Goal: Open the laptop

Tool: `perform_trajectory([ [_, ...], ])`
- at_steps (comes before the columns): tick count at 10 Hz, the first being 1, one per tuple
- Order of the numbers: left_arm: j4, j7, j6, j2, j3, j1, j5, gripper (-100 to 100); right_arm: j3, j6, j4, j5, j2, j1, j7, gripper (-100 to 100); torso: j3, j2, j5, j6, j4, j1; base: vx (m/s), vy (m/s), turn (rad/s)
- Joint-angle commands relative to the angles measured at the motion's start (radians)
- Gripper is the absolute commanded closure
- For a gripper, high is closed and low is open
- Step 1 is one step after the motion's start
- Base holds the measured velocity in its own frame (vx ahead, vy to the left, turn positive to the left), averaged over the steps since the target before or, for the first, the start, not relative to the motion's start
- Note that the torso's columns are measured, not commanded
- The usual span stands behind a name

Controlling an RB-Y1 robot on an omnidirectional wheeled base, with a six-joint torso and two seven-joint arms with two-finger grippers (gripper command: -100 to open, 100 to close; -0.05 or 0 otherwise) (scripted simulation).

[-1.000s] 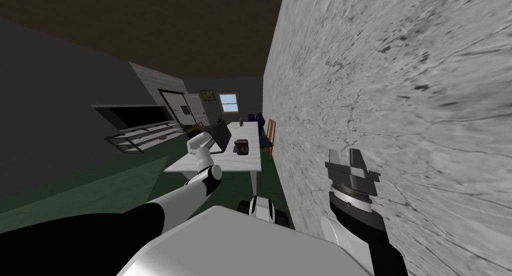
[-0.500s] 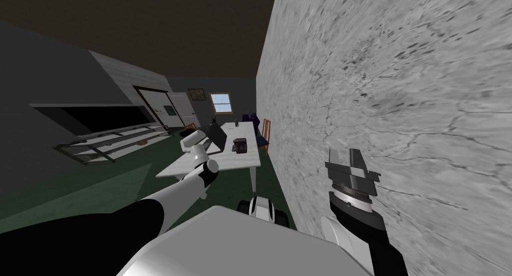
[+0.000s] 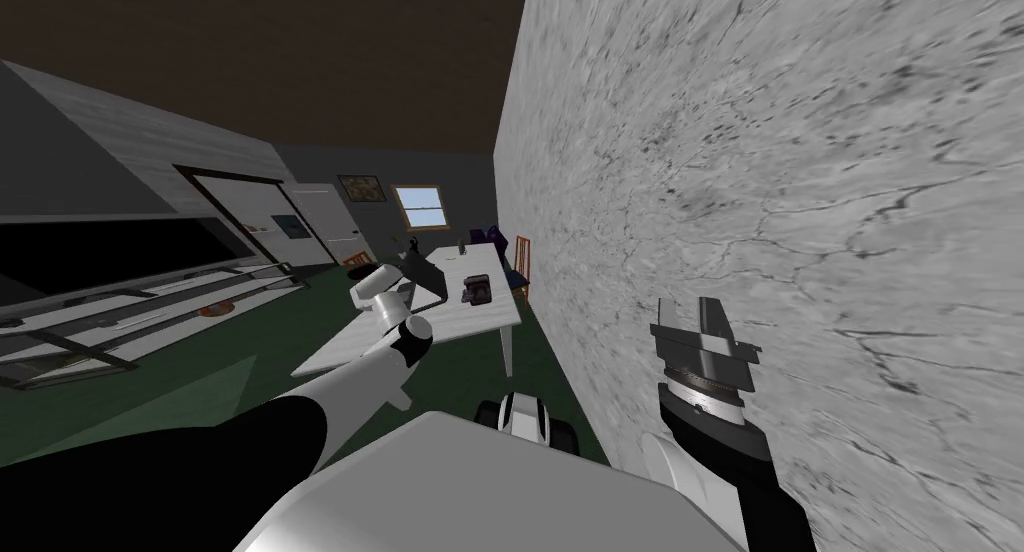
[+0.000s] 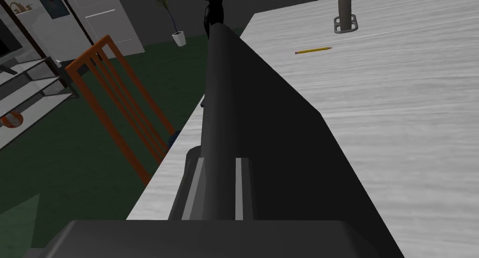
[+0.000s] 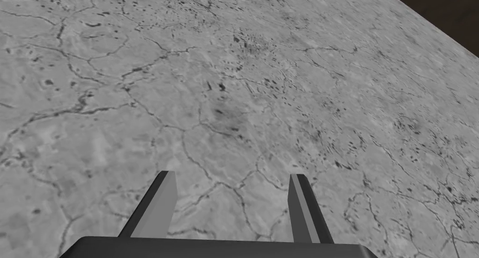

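**A:** Where is the laptop (image 4: pixel 271 129) found?

**B:** It is placed on the pale counter (image 4: pixel 402 110), close to the edge beside which an orange chair (image 4: pixel 117 105) is standing. In the head view it is seen at about 9 o'clock of a small dark object (image 3: pixel 477 290) set on the same counter.

**A:** Which way is it pointed?

**B:** The lid is raised and tilted. Its upper edge is seen as a long, narrow dark strip. If 12 o'clock is taken as the direction of the fingers, the long axis of this edge is laid from 6 to 12 o'clock, straight away from the left gripper (image 4: pixel 220 161). The broad dark face is sloped down to the counter on the 3 o'clock side. A yellow pencil (image 4: pixel 313 50) is lying there, well apart, at about 1 o'clock.

**A:** How is it placed relative to the jaws?

**B:** The edge of the lid is passed between the jaws and is continued far beyond the fingertips. The jaws are clamped on it, and one light grey finger (image 4: pixel 199 189) is pressed against each side.

**A:** And the other arm?

**B:** The right gripper (image 3: pixel 712 321) is seen between 3 and 4 o'clock of the head view, with its jaws apart.
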Motion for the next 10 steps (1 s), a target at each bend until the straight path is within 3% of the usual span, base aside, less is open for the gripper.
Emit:
perform_trajectory([
  [1,0.052,0.049,-0.01,0.019,0.053,-0.008,-0.025,100,0.0,0.0,0.0,0.0,0.0,0.0,0.0,0,-0.001,-0.002,-0.003,-0.002,0.001,-0.005,-0.089,0.067,-0.123],
  [5,0.145,0.157,-0.034,0.059,0.175,-0.025,-0.077,100,0.0,0.0,0.0,0.0,0.0,0.0,0.0,0,0.001,0.001,-0.005,0.003,0.002,-0.008,-0.142,0.128,-0.26],
  [6,0.137,0.133,-0.039,0.059,0.155,-0.017,-0.059,100,0.0,0.0,0.0,0.0,0.0,0.0,0.0,0,0.001,0.001,-0.006,0.004,0.003,-0.011,-0.081,0.042,-0.046],
  [7,0.128,0.157,-0.011,0.065,0.186,-0.024,-0.074,-100,0.0,0.0,0.0,0.0,0.0,0.001,0.0,0,-0.001,-0.002,-0.009,0.002,0.002,-0.016,0.0,-0.011,0.018],
  [10,0.113,0.185,0.033,0.072,0.227,-0.035,-0.096,-100,0.0,0.0,0.0,0.0,0.0,0.001,0.0,0,0.001,0.001,-0.01,0.002,0.004,-0.017,0.049,-0.052,0.004],
])
